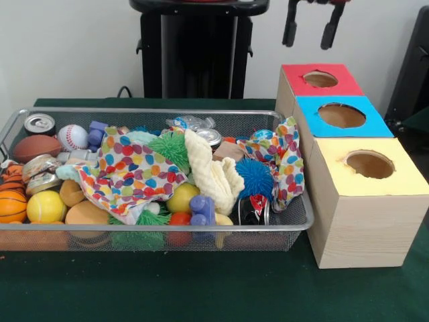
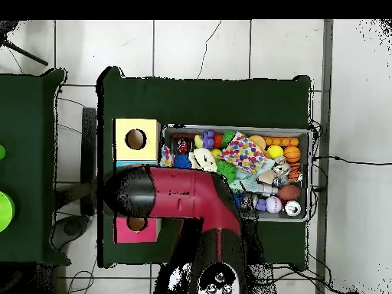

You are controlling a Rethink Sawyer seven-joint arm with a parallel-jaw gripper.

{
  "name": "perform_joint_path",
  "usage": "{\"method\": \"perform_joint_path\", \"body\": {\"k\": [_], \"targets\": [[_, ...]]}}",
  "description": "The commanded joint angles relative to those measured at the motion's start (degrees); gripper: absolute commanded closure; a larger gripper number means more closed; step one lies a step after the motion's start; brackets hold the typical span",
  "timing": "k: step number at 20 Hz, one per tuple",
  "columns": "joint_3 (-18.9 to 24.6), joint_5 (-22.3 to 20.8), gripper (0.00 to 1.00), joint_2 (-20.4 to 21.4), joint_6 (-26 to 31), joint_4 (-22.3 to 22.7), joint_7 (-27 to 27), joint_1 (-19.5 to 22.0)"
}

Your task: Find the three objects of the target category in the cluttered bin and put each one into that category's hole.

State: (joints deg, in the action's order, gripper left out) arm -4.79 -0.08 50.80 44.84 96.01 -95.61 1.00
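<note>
The silver wire-mesh bin lies on the green table, full of mixed objects; it also shows in the overhead view. One crushed clear plastic bottle with a blue label lies at the bin's far side, partly behind a green spiky ball. No other bottle shows clearly. My gripper hangs open and empty at the top of the front view, above the red-topped box. In the overhead view the red arm covers the gripper and part of the bin.
Three wooden boxes with round holes stand right of the bin: red, blue and yellow. The bin holds metal cans, balls, a polka-dot cloth and a cream cloth. The black pedestal stands behind.
</note>
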Motion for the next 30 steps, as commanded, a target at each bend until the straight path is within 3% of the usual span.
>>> {"method": "perform_joint_path", "body": {"k": [1,7,12,21,30], "targets": [[4.74,-0.88,0.0,-9.5,9.11,-11.38,-2.63,4.48],[5.66,-1.33,0.0,-12.69,11.65,-14.98,0.37,7.83],[5.96,-1.29,0.0,-13.02,5.48,-11.79,1.18,11.31],[6.14,-3.36,0.0,-11.48,6.75,-5.01,3.03,13.12],[8.47,-4.47,0.0,-11.66,-2.71,2.97,3.28,15.46]]}}
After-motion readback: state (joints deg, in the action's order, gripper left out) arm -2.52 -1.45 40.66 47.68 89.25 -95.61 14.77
